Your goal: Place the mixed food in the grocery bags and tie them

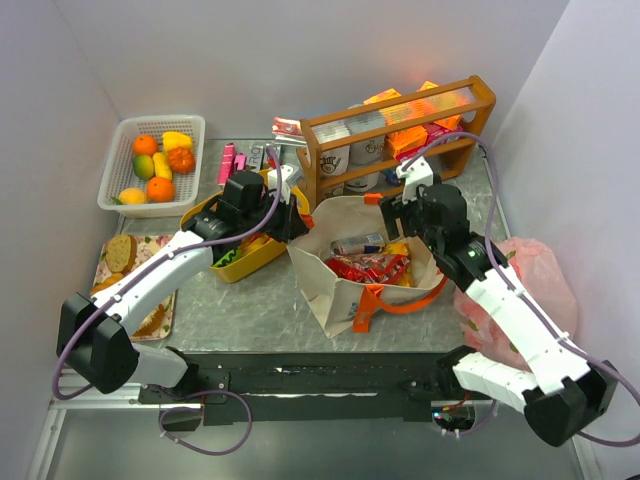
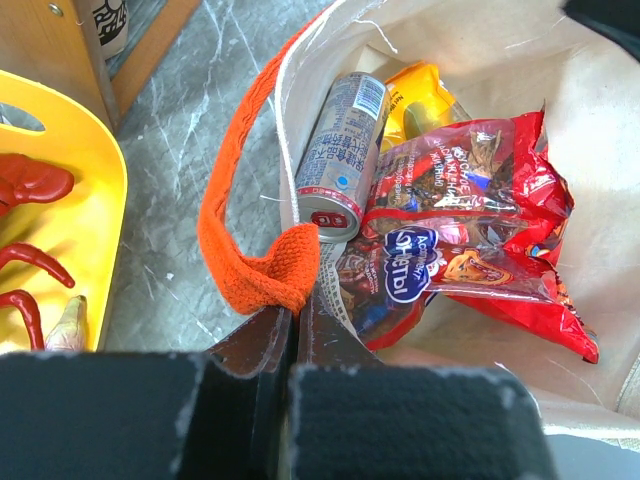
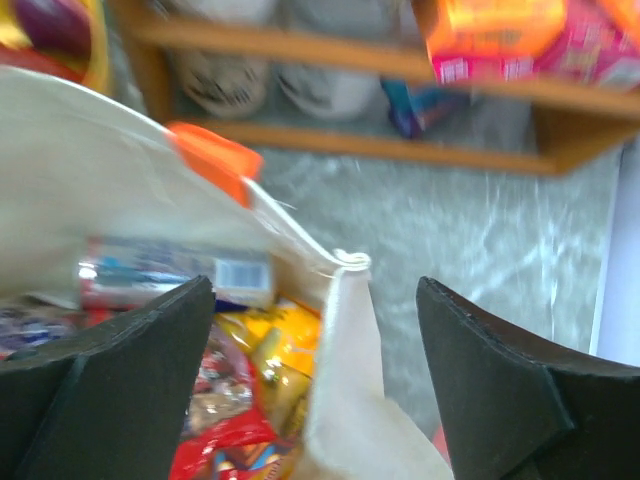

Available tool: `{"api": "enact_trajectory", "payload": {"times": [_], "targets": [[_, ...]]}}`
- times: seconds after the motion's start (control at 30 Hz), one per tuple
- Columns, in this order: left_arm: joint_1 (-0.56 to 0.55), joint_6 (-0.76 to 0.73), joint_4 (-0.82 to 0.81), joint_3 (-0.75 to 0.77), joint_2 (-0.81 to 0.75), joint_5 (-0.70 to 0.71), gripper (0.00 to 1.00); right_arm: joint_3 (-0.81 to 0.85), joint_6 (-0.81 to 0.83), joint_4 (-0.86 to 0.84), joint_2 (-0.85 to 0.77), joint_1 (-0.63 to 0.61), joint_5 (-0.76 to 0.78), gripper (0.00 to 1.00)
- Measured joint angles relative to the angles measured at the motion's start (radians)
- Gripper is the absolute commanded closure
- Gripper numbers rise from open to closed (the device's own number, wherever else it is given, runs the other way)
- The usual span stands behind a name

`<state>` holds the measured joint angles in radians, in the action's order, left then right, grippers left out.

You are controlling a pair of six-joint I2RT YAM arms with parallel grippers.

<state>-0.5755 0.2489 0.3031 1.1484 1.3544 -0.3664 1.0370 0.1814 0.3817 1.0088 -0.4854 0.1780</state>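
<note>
The cream canvas tote [image 1: 335,290] stands open at mid-table and holds a slim can [image 1: 357,243], red snack packets [image 1: 372,268] and a yellow crisp bag [image 1: 400,250]. My left gripper [image 1: 295,218] is at the tote's left rim. In the left wrist view it [image 2: 293,312] is shut on the orange handle [image 2: 262,272], beside the can [image 2: 340,150] and packets [image 2: 470,230]. My right gripper [image 1: 395,213] is open at the tote's far right corner, with its jaws [image 3: 315,290] on either side of the rim [image 3: 345,310]. The pink plastic bag [image 1: 535,280] lies at the right.
A white mesh basket [image 1: 118,150] at the back left holds an orange [image 1: 145,144], a yellow fruit [image 1: 176,140] and other fruit. The yellow tub [image 1: 240,262] with a red lobster [image 2: 30,185] sits left of the tote. A wooden rack [image 1: 400,125] stands behind it. A bread tray [image 1: 125,262] is at the left.
</note>
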Motion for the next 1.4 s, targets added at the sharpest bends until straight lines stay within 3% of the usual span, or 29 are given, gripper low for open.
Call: {"api": "enact_trajectory", "payload": {"times": [0.17,0.27,0.3,0.4,0.6,0.93,1.0,1.07,1.1,1.23,1.33,1.4], "targets": [[0.000,0.009,0.005,0.018,0.015,-0.001,0.99,-0.002,-0.011,0.031,0.038,0.079,-0.039,0.42],[-0.008,0.025,0.017,0.063,0.053,0.000,0.99,-0.002,-0.030,0.024,0.050,0.125,-0.075,0.61],[-0.017,0.027,0.021,0.084,0.071,0.007,0.99,-0.002,-0.043,0.021,0.060,0.145,-0.088,0.74],[-0.050,0.031,0.042,0.177,0.140,0.030,0.99,-0.002,-0.082,0.003,0.095,0.209,-0.101,0.99],[-0.109,0.050,0.071,0.428,0.342,0.052,0.99,0.029,-0.108,0.000,0.148,0.311,-0.078,1.00],[-0.111,0.060,0.065,0.791,0.647,0.123,0.98,0.288,-0.097,0.032,0.420,0.477,0.020,1.00],[-0.112,0.060,0.056,0.829,0.678,0.134,0.94,0.341,-0.091,0.031,0.470,0.498,0.026,1.00],[-0.115,0.060,0.053,0.856,0.698,0.142,0.75,0.385,-0.084,0.031,0.514,0.512,0.032,1.00],[-0.117,0.056,0.052,0.868,0.706,0.147,0.67,0.406,-0.081,0.033,0.533,0.517,0.031,0.97],[-0.118,0.048,-0.002,0.887,0.716,0.162,0.21,0.450,-0.069,0.062,0.567,0.526,0.031,0.23],[-0.115,0.045,-0.071,0.832,0.690,0.154,0.07,0.457,-0.065,0.076,0.534,0.533,0.023,0.05],[-0.114,0.041,-0.113,0.772,0.659,0.143,0.02,0.458,-0.080,0.103,0.488,0.536,0.012,0.04]]}}
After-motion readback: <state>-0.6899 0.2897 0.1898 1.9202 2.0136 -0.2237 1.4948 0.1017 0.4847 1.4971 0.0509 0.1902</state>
